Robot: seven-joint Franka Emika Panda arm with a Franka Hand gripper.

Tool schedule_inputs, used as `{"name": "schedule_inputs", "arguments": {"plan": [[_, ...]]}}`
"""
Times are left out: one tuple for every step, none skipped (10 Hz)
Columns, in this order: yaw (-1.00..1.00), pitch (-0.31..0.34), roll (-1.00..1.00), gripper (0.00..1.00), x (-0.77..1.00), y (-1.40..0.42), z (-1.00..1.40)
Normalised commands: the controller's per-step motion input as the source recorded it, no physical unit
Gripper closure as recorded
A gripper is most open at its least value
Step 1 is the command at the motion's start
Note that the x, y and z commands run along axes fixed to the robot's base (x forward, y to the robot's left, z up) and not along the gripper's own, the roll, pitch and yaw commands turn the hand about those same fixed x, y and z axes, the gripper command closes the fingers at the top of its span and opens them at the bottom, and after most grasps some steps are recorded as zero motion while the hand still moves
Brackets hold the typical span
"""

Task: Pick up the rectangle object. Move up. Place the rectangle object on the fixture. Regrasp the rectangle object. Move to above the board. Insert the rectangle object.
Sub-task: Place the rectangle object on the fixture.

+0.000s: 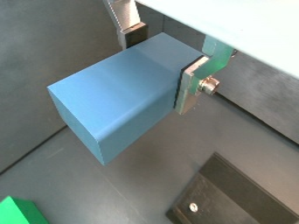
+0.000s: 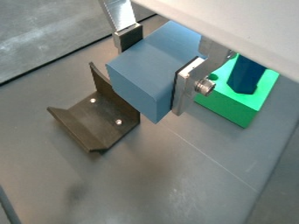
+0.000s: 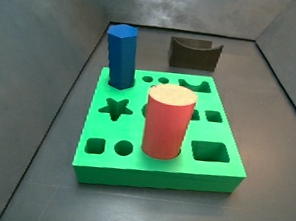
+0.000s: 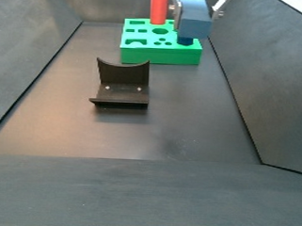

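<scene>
My claw (image 1: pixel 163 59) is clamped on one grey-blue rectangular block (image 1: pixel 117 101) — silver plates flat against two opposite sides, block held in the air, clear of the floor. In a side view it hangs near the green board (image 4: pixel 160 51). One dark L-shaped fixture (image 2: pixel 96 116) stands below on the dark floor. On the one board — one red cylinder (image 3: pixel 169 122), one dark-blue hexagonal prism (image 3: pixel 122 55).
</scene>
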Motion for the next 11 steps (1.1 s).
{"name": "schedule_inputs", "arguments": {"plan": [[-0.04, 0.090, -0.19, 1.00, 1.00, -0.04, -0.03], [-0.04, 0.095, -0.19, 1.00, 1.00, -0.03, -0.03], [-0.04, 0.103, -0.19, 1.00, 1.00, -0.02, -0.03], [-0.04, 0.107, -0.19, 1.00, 1.00, -0.02, -0.03], [0.10, 0.197, -1.00, 1.00, 1.00, 0.21, 0.08], [0.10, 0.197, -1.00, 1.00, 1.00, 0.22, 0.09], [0.06, 0.201, -1.00, 1.00, 1.00, 0.20, 0.06], [0.04, 0.199, -1.00, 1.00, 1.00, 0.16, 0.04], [0.01, 0.203, -1.00, 1.00, 1.00, 0.14, 0.03], [-0.02, 0.212, -1.00, 1.00, 1.00, 0.12, 0.02], [-0.07, 0.212, -0.97, 1.00, 1.00, 0.11, 0.00]]}}
